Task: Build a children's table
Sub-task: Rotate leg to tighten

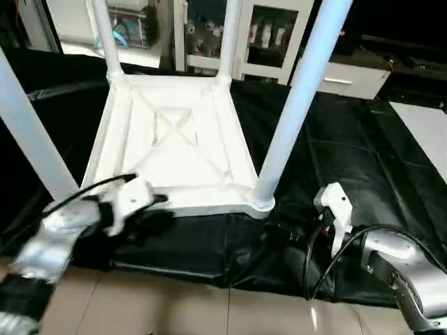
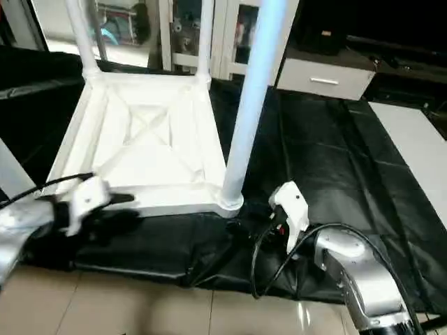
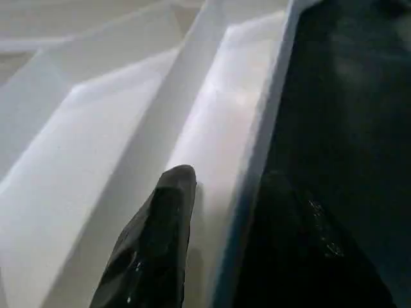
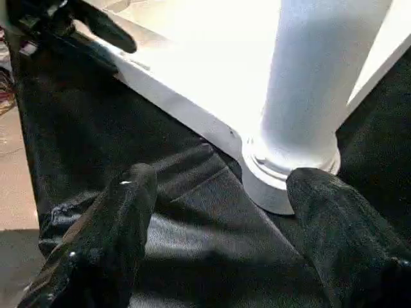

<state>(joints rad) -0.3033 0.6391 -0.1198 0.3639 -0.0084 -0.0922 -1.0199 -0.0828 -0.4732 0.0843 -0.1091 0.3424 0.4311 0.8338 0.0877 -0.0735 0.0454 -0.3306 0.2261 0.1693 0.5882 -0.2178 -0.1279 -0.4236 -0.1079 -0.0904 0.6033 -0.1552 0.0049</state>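
Standing upside down at centre frame on the black sheet (image 1: 349, 160), the children's table (image 1: 174, 139) carried all four legs (image 1: 300, 98), both jaws released, only righting apparently left.

a wrinkled black sheet (image 1: 335, 181) is covering the tiled floor (image 1: 174, 307), and the upturned white tabletop (image 1: 174, 139) is lying flat directly on it.
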